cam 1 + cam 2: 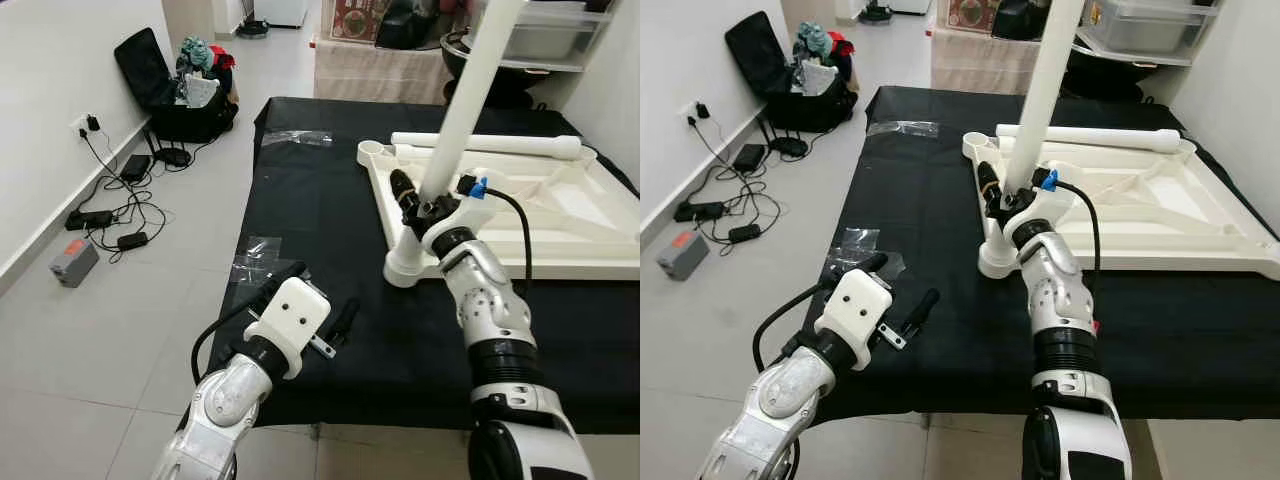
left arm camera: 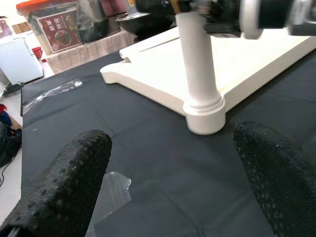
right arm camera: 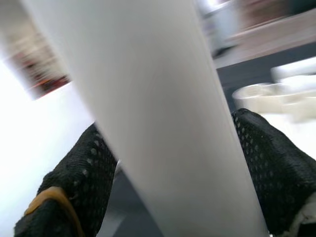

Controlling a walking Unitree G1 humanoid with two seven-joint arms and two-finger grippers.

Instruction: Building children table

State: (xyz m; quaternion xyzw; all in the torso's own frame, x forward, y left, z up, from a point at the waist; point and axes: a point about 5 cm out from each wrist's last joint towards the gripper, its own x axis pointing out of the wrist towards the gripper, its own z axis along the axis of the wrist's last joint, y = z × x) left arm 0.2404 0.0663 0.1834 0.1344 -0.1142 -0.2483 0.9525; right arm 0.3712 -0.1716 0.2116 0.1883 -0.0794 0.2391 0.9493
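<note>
Black cloth (image 1: 330, 230), white tabletop (image 1: 560, 215), its corner socket (image 1: 405, 265) holding table leg (image 1: 465, 95).

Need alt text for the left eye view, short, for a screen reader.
The right gripper is shut on an upright white table leg set into the near corner socket of an upside-down white tabletop on a black-covered table. The left gripper hovers open over the cloth nearby; another leg lies across the tabletop's far edge.

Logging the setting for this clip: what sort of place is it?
Probably a room in a home, used as a work area: tiled floor, an open suitcase of clothes by the wall, chargers and cables at a wall socket, stacked storage boxes behind.
</note>
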